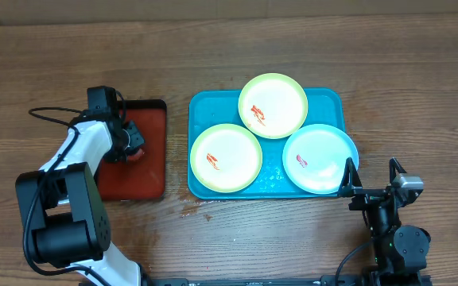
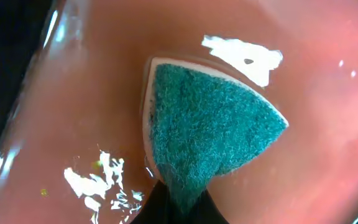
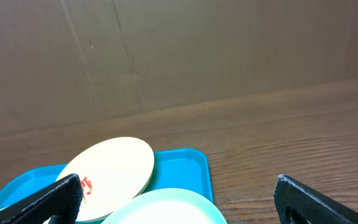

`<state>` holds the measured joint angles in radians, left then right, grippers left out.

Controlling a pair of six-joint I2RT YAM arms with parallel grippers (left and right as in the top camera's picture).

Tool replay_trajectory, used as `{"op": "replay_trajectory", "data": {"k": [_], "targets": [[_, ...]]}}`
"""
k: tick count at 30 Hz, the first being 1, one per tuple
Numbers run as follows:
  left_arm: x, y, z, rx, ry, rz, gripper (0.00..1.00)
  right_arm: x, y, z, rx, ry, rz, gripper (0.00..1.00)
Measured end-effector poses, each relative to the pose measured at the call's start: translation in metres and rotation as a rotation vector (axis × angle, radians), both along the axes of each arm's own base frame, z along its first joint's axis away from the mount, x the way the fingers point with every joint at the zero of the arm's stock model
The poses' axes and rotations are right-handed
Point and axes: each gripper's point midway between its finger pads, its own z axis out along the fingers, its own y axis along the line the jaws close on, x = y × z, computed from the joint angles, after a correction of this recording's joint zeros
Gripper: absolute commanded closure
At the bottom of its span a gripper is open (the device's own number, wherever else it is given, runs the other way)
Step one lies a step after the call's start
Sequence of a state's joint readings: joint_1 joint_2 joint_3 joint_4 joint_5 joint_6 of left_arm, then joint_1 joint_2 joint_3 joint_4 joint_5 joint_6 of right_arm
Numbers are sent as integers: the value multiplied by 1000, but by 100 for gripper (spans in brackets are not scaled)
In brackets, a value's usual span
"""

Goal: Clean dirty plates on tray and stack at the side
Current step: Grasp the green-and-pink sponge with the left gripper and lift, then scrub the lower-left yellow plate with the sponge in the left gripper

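The turquoise tray (image 1: 328,101) holds three plates with red sauce smears: a yellow-green plate (image 1: 273,105) at the back, a yellow-green plate (image 1: 226,157) at the front left, and a pale blue-white plate (image 1: 320,159) at the front right. My left gripper (image 1: 130,143) is down on the red tray (image 1: 145,171). In the left wrist view it (image 2: 179,208) is shut on a teal sponge (image 2: 210,124) that lies against the red surface. My right gripper (image 1: 370,181) is open and empty just right of the turquoise tray. Its view (image 3: 179,205) shows the blue-white plate (image 3: 166,208) and the back plate (image 3: 114,168).
The red tray with its black rim lies left of the turquoise tray. A few wet spots (image 1: 193,210) mark the wooden table in front of the turquoise tray. A brown wall (image 3: 166,56) stands behind the table.
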<state>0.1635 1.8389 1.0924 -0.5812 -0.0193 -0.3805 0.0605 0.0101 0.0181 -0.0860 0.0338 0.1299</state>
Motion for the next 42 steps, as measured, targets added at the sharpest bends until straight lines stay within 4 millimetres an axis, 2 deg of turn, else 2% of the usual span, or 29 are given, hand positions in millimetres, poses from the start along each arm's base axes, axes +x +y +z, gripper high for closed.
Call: {"op": "replay_trajectory", "data": {"k": [5, 11, 14, 17, 19, 23, 25, 28, 32, 35, 37, 40, 42], "targets": [[-5, 0, 18, -4, 63, -17, 96, 0, 0, 0, 0, 0, 0, 0], [5, 1, 75, 5, 18, -17, 96, 0, 0, 0, 0, 0, 0, 0], [2, 1, 94, 8, -2, -17, 96, 0, 0, 0, 0, 0, 0, 0], [1, 1, 88, 9, -7, -17, 96, 0, 0, 0, 0, 0, 0, 0], [0, 1, 74, 9, -9, -16, 96, 0, 0, 0, 0, 0, 0, 0], [-23, -4, 37, -14, 94, -15, 96, 0, 0, 0, 0, 0, 0, 0], [-35, -6, 33, -23, 143, -16, 96, 0, 0, 0, 0, 1, 0, 0], [-40, -8, 50, -36, 188, -19, 96, 0, 0, 0, 0, 0, 0, 0], [-18, -14, 98, -68, 105, -54, 96, 0, 0, 0, 0, 0, 0, 0], [-5, -29, 134, -113, 0, -121, 96, 0, 0, 0, 0, 1, 0, 0], [-8, -51, 152, -163, -33, -189, 96, 0, 0, 0, 0, 0, 0, 0], [-15, -96, 155, -222, -29, -310, 96, 0, 0, 0, 0, 1, 0, 0], [-17, -131, 147, -245, -28, -410, 96, 0, 0, 0, 0, 0, 0, 0]]}}
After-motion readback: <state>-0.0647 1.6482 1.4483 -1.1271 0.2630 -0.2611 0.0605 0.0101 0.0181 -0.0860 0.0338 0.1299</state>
